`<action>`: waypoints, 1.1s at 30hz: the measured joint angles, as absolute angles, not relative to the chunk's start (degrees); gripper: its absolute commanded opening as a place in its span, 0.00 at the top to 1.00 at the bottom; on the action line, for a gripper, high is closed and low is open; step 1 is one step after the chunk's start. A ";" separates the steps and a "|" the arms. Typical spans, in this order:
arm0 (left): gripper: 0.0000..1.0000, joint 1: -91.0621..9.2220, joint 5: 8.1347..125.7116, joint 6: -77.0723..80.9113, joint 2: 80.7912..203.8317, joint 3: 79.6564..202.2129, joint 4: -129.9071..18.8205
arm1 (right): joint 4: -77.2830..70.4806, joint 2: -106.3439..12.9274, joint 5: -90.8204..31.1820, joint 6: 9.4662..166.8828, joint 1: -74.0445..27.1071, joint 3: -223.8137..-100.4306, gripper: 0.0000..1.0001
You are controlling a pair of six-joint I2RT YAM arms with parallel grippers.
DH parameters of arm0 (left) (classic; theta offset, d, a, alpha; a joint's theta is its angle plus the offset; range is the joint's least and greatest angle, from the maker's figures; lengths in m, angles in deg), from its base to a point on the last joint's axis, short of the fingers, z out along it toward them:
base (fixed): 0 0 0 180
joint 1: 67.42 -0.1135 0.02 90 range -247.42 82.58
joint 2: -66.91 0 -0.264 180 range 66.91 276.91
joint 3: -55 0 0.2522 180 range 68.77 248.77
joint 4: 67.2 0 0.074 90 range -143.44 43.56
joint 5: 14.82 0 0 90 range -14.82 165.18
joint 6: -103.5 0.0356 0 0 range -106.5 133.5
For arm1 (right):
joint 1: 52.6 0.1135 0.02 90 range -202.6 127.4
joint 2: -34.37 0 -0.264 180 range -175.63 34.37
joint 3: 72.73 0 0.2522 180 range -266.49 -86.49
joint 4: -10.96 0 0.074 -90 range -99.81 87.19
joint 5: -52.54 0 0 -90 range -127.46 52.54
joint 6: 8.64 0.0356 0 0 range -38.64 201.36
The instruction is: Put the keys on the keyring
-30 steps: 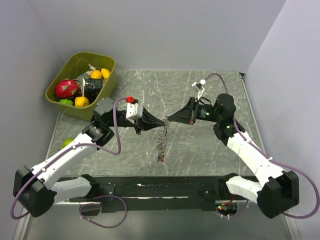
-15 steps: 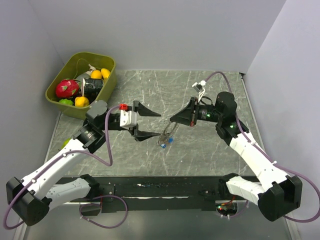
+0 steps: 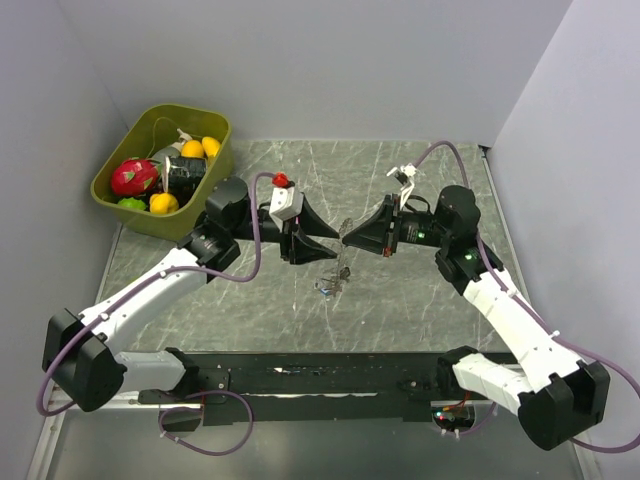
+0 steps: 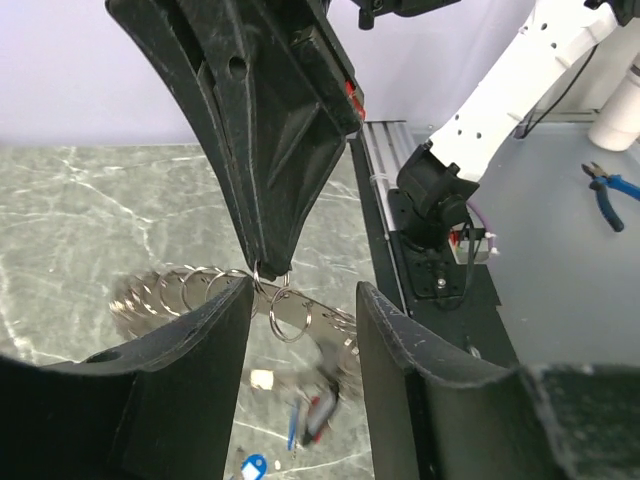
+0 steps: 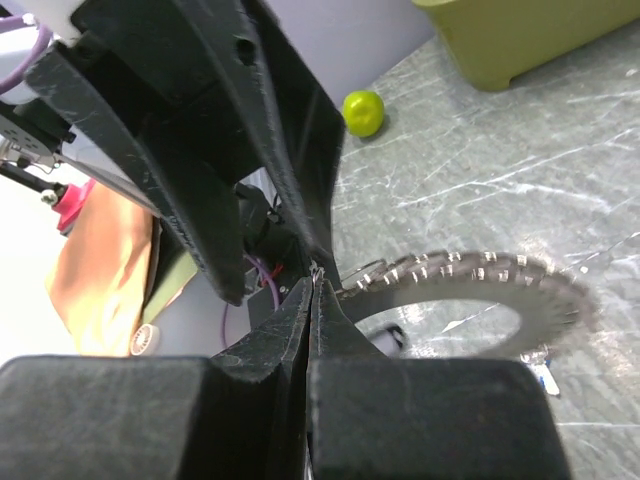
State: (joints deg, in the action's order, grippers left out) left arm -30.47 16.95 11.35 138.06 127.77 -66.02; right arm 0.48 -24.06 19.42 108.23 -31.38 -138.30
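Keyring [image 5: 480, 272]: pinched at its rim by right hand [image 5: 315, 285]; straddled from opposite by spread left hand [image 4: 298, 300]; keys [image 4: 315, 415] seen beneath.

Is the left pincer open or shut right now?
Open. The left pincer has its fingers apart in the wrist view, with the keyring, pinched by the right pincer, visible in the gap.

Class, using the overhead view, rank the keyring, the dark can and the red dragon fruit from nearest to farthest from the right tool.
1. keyring: hanging just under the tips of the right tool, mid-table.
2. dark can: far to the left, inside the green bin.
3. red dragon fruit: further left in the same bin.
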 measured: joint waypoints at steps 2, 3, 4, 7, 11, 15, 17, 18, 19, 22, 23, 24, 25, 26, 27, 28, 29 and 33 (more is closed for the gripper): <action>0.51 -30.47 16.51 10.93 138.67 128.16 -65.95 | 0.48 -23.67 19.36 107.82 -31.38 -138.30 1.00; 0.51 -30.47 16.47 10.87 138.78 128.25 -65.87 | 0.48 -23.58 19.31 107.66 -31.38 -138.30 1.00; 0.50 -30.47 16.44 10.87 138.80 128.27 -65.76 | 0.51 -23.47 19.27 107.56 -31.38 -138.30 1.00; 0.47 -30.47 16.57 10.84 138.80 128.27 -65.52 | 0.55 -23.28 19.16 107.38 -31.38 -138.30 1.00; 0.46 -30.49 17.54 10.36 138.80 128.27 -65.60 | 0.55 -22.73 19.14 107.34 -31.38 -138.30 1.00; 0.46 -30.99 18.17 8.46 138.78 128.23 -66.46 | 0.57 -21.96 19.05 107.21 -31.38 -138.30 1.00; 0.46 -31.72 18.13 6.84 138.74 128.01 -67.81 | 0.57 -21.61 18.88 107.21 -31.38 -138.30 1.00; 0.46 -32.33 18.06 5.62 138.63 127.66 -68.88 | 0.57 -21.35 18.66 107.21 -31.38 -138.30 1.00; 0.46 -32.85 17.97 4.53 138.50 127.13 -70.02 | 0.57 -21.20 18.53 107.21 -31.38 -138.30 1.00; 0.46 -35.06 17.54 -0.39 137.54 124.49 -74.67 | 0.57 -20.72 18.00 107.21 -31.38 -138.30 1.00; 0.46 -35.72 17.34 -2.47 137.27 123.79 -76.31 | 0.57 -20.61 17.78 107.21 -31.38 -138.30 1.00; 0.47 -36.33 17.10 -4.63 137.10 123.11 -78.28 | 0.55 -20.46 17.35 107.21 -31.38 -138.30 1.00; 0.48 -36.57 16.79 -6.25 137.10 122.74 -79.72 | 0.55 -20.32 16.97 107.21 -31.38 -138.30 1.00; 0.48 -36.90 16.33 -8.74 137.12 122.28 -82.02 | 0.55 -20.15 16.43 107.21 -31.38 -138.30 1.00; 0.48 -37.20 15.85 -11.30 137.14 121.74 -84.25 | 0.57 -19.95 15.73 107.21 -31.38 -138.30 1.00; 0.48 -37.44 15.18 -13.85 137.14 121.17 -86.63 | 0.57 -19.78 15.29 107.21 -31.38 -138.28 1.00; 0.50 -37.64 14.48 -16.59 137.34 120.66 -89.41 | 0.57 -19.65 14.94 107.21 -31.38 -138.28 1.00; 0.54 -37.88 12.18 -25.90 139.70 120.12 -99.55 | 0.59 -19.45 14.18 107.23 -31.38 -138.28 1.00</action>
State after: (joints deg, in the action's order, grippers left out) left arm -37.88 12.18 -25.90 139.70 120.12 -99.55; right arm 0.59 -19.45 14.18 107.23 -31.38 -138.28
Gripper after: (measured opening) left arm 0.475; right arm 0.007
